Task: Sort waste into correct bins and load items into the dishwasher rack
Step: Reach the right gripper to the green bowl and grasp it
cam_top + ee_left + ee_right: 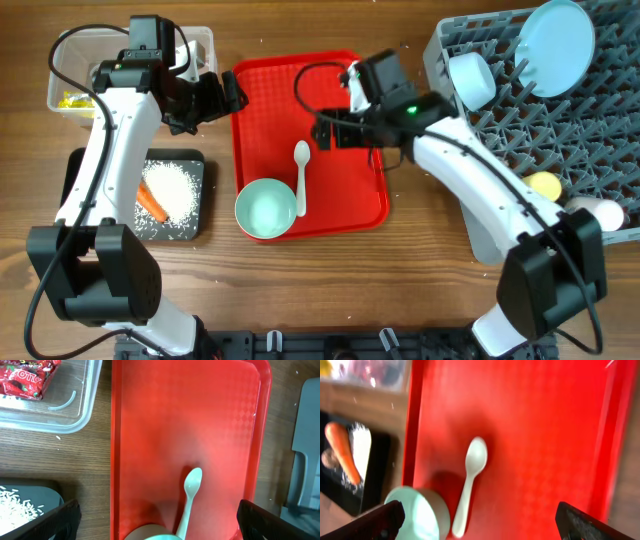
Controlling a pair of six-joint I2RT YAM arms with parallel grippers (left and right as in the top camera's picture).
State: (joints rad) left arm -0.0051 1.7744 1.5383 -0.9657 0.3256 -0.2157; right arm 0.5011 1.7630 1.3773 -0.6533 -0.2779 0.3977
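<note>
1. On the large flat red plastic tray (350,190), a small white plastic spoon (301,178) lies just beside a pale blue-green round bowl (265,208).
2. Its long axis runs along the tray's length, with the scoop end towards the far edge.
3. Right gripper (325,131) hovers just beyond the scoop end, jaws spread wide and empty; it looks the nearer arm.
4. Left gripper (228,98) hangs by the tray's far left corner, jaws likewise spread and empty.

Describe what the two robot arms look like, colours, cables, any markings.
The left arm and right arm have smooth white links with black joints and bases. The left gripper and right gripper are black, two-fingered. Thin black cables loop at each wrist. A green light glows on the right arm.
</note>
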